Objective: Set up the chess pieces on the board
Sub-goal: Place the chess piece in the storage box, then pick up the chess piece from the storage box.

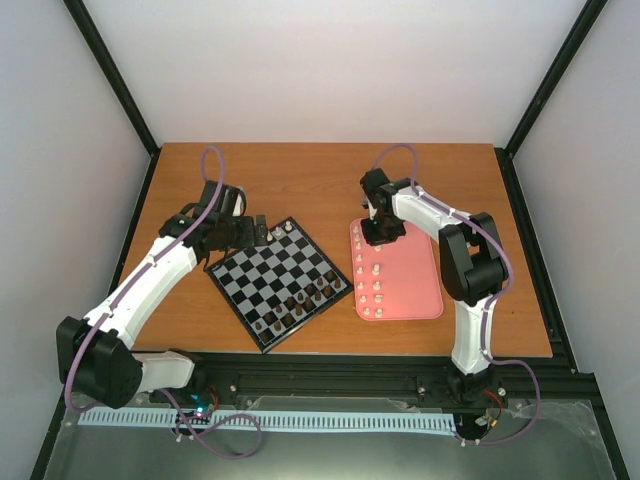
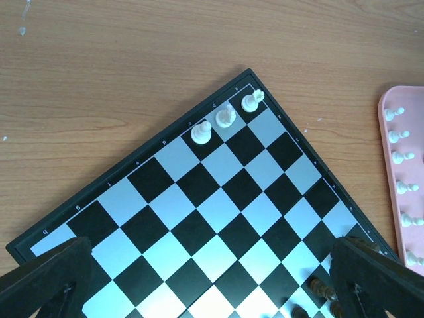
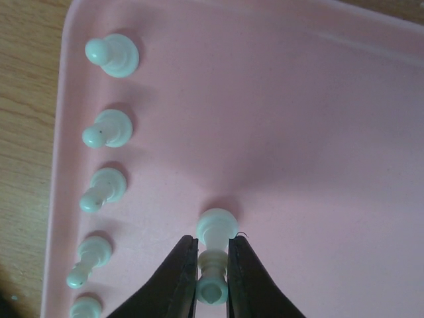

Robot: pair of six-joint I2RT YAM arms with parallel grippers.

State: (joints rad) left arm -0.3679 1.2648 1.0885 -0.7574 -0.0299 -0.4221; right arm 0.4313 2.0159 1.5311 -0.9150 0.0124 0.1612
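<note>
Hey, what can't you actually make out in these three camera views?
Top view: the right gripper hides the white piece it grips.
Right wrist: whether that piece is lifted off the pink tray is unclear.
Left wrist: dark pieces cut off by the bottom edge.
Top view: pieces on the board too small to identify.

Watching remotely, the only markings I can find are tiny pale characters [image 2: 78, 207] printed along the thin black rim of the square glossy black-and-silver chessboard [image 2: 218, 212]. They are spaced check by check on the two edges my left wrist view shows. All are too small and blurred for me to read.
</note>
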